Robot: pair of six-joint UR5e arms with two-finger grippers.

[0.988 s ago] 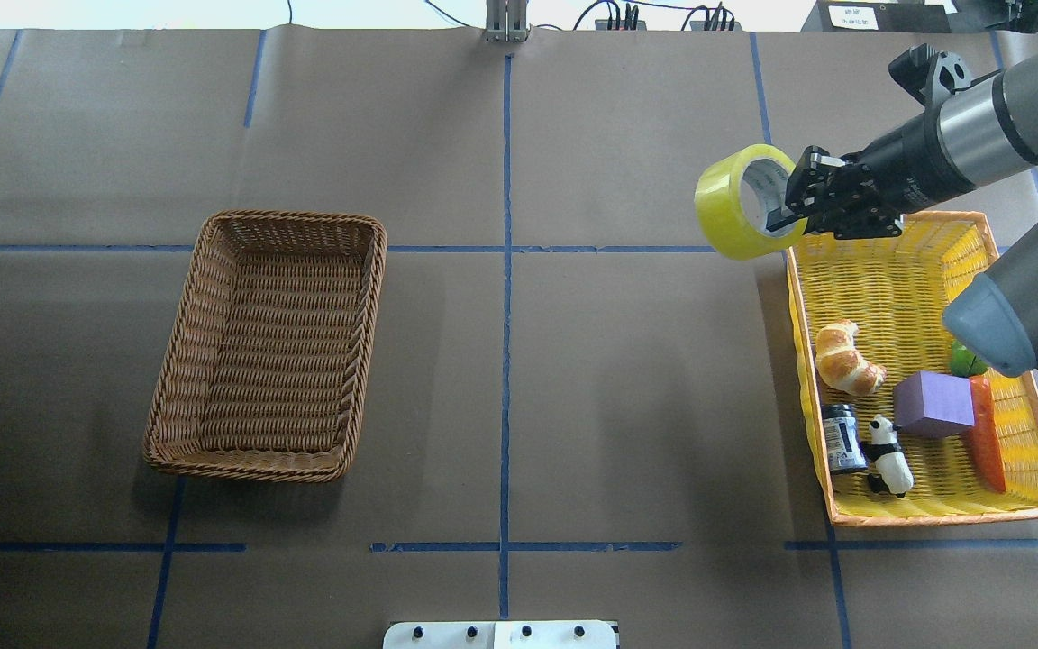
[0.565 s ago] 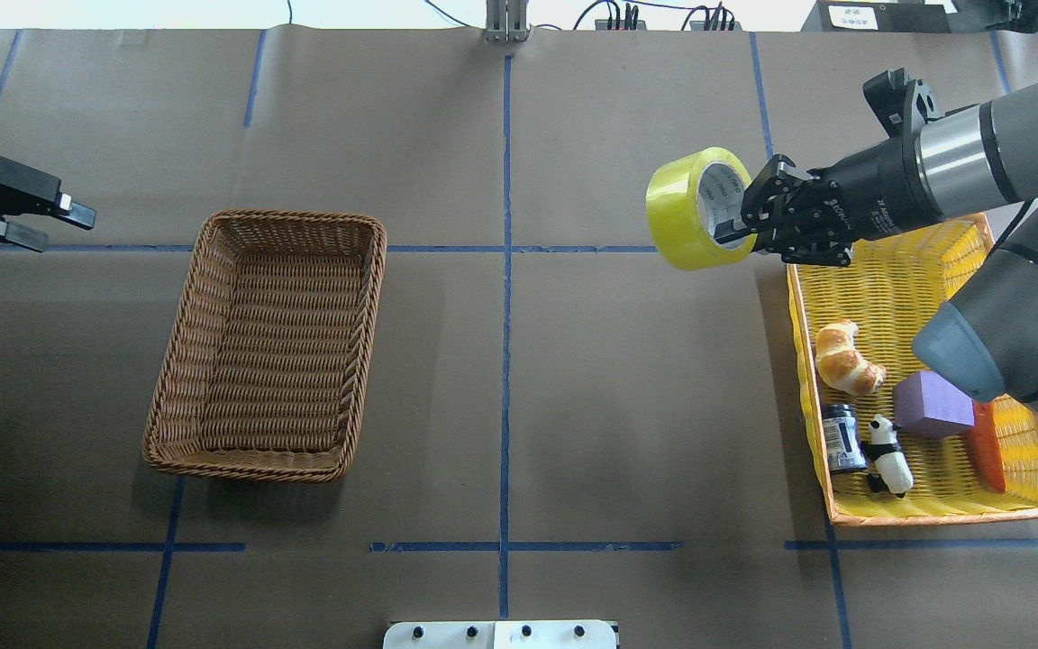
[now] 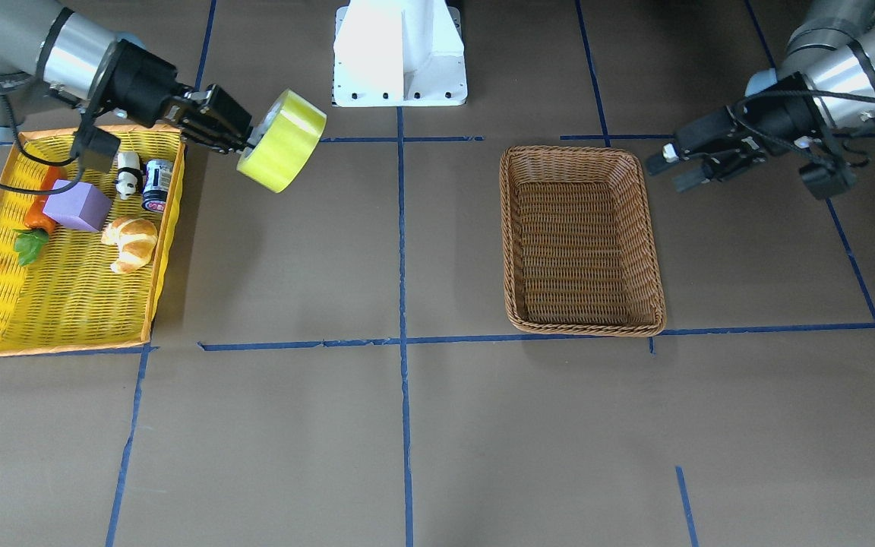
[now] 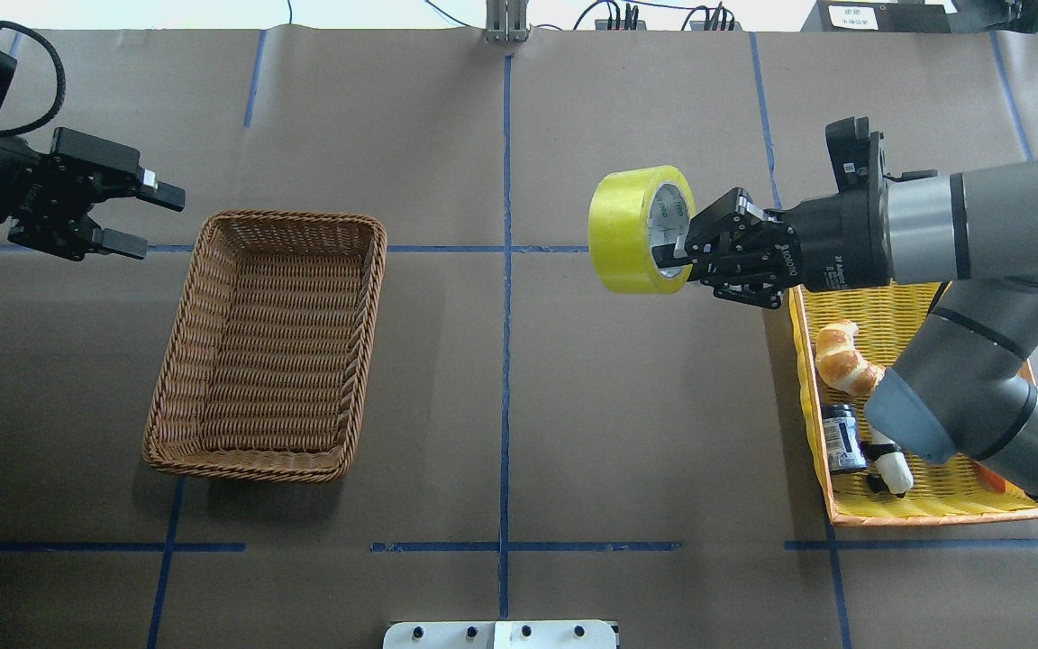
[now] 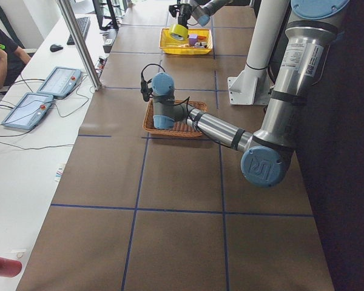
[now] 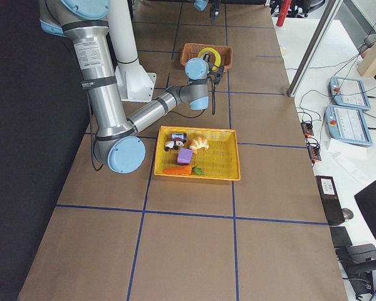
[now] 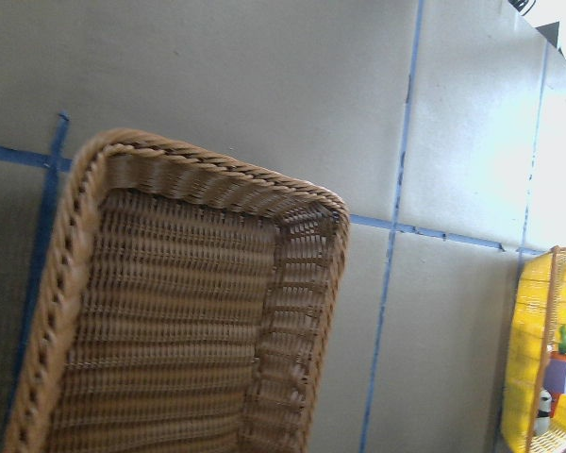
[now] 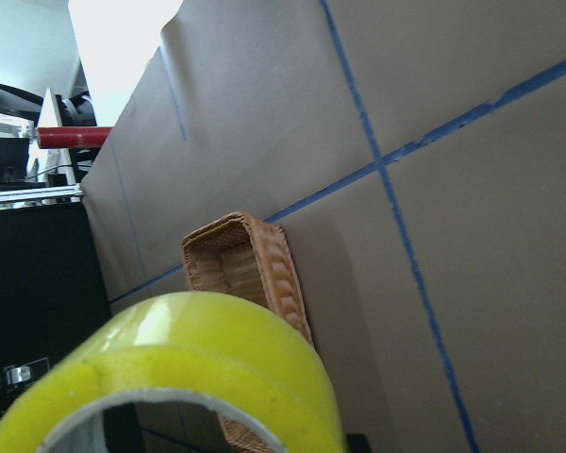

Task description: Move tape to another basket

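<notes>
The yellow tape roll (image 4: 634, 230) with a whitish core hangs in the air, held by my right gripper (image 4: 677, 254), which is shut on its rim. It is above the table between the yellow tray and the centre line. It also shows in the front view (image 3: 282, 141) and fills the bottom of the right wrist view (image 8: 170, 377). The brown wicker basket (image 4: 184, 361) sits at the left, with nothing in it; it also shows in the front view (image 3: 654, 262) and the left wrist view (image 7: 160, 311). My left gripper (image 4: 145, 221) is open and empty just left of the basket's far corner.
The yellow orange-rimmed tray (image 4: 812, 424) at the right holds a croissant (image 4: 843, 356), a small can (image 4: 842, 437) and a panda figure (image 4: 888, 464); the front view also shows a purple block (image 3: 77, 205) and a carrot (image 3: 35, 220). Blue tape lines cross the brown paper.
My right gripper has carried the tape leftward, off the yellow tray toward the table's centre. My left arm has come into view and moved right, toward the wicker basket.
</notes>
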